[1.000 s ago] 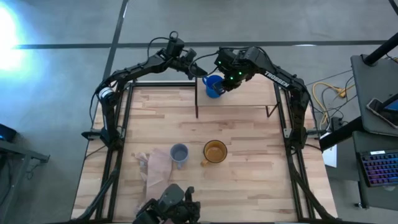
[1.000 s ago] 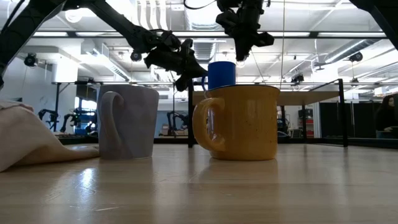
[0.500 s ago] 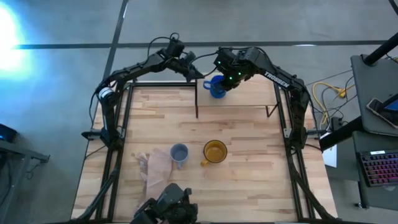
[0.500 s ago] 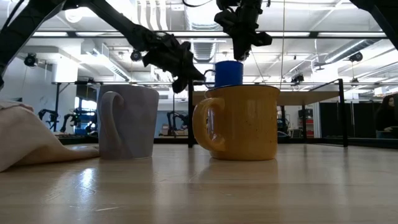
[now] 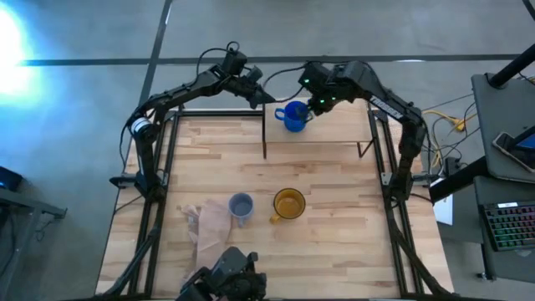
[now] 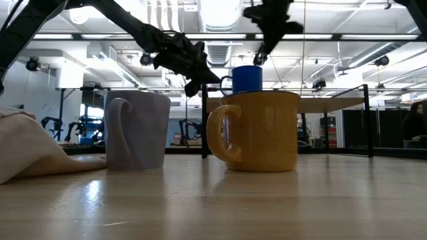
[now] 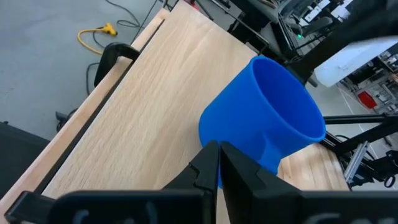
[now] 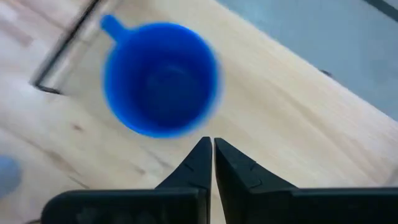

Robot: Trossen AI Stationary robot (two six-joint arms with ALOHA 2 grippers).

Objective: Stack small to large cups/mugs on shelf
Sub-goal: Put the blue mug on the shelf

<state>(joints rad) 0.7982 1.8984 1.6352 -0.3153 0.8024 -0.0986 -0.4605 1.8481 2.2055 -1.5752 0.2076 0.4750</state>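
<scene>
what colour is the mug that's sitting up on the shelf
Bright blue. The mug on the shelf shows best in the right wrist view, looking down into it.

Small mug on shelf; two mugs on tabletop.

The robot has two thin black arms made of tubes and round joints. The right arm has white letters on its side and small green lights near its tip. The left arm has a pale ring low down.
</scene>
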